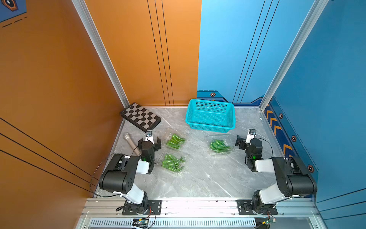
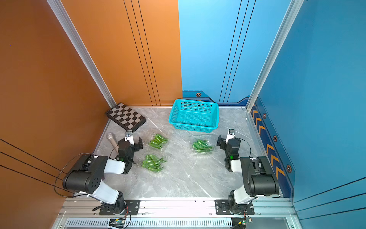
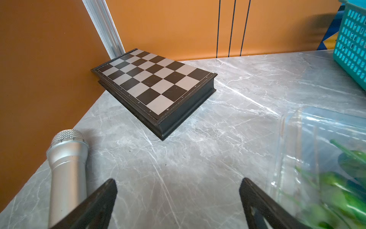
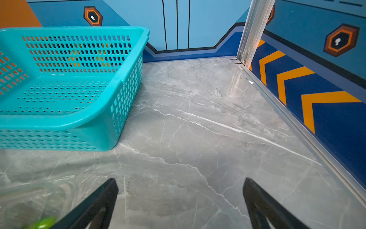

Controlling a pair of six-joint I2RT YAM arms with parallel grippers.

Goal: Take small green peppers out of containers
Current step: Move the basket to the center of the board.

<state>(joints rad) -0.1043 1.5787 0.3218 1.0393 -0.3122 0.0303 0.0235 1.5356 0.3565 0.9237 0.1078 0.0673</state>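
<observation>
grey marble table carries three clear containers, each filled with small green peppers; none is out yet. the farther container and the nearer container lie just beside the left end effector, on that arm's right, toward the table's middle. the third container lies just beside the right end effector, on its left. both end effectors are spread wide and hold nothing, and both point toward the far wall rather than at the boxes, so i judge each must turn inward first. peppers in the third container lie mostly across the table; those in the farther container run diagonally. whether the lids are latched i cannot tell.
</observation>
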